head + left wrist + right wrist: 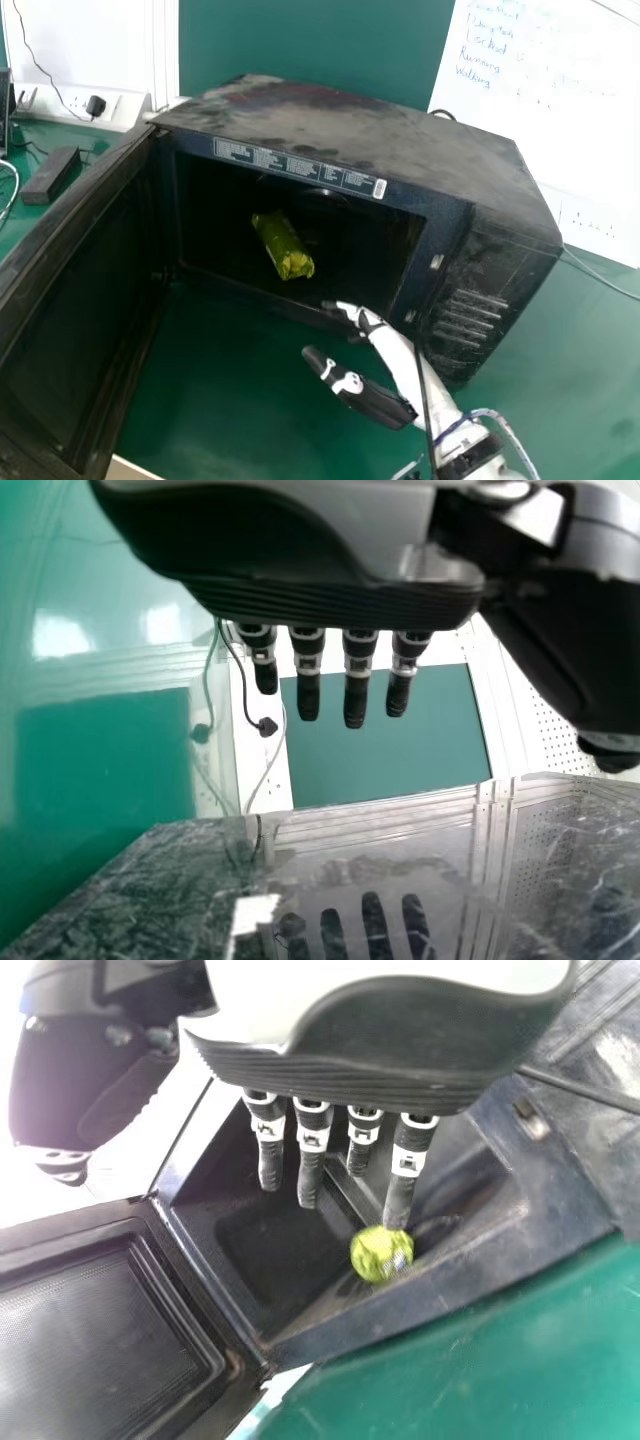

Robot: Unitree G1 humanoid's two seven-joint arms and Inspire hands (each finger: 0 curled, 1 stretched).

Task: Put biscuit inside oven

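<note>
Biscuit packet (283, 248) lies on its side within the cavity (215, 215) of the microwave oven (340, 125), set at a slant, its crimped near end turned toward the opening. The placing step appears essentially complete. The right hand (402, 362) is positioned at the lower front edge of the oven, just outside the opening; its fingers are extended, spread away from the thumb, and grip nothing. In the head view a gap separates the fingertips from the packet.

Next operation, as judged: retract the right hand clear of the oven front without lifting it into the frame or catching the packet. Should the packet be judged too near the opening, a light push with straight fingers would suffice; a hard push could roll it, given its rounded form.

The left hand (300, 555) has its fingers straight and unloaded, above a glossy, mottled grey surface (560, 880) that mirrors them.

Materials: packet wrapper, shiny yellow-green film, roughly cylindrical, creased at the end. Oven casing, black, box-shaped, dusty and smeared on top, with slotted vents (470, 320) at the side. Door (75, 300), swung wide, flat, with a recessed dark panel. Table (225, 400), smooth green.
</note>
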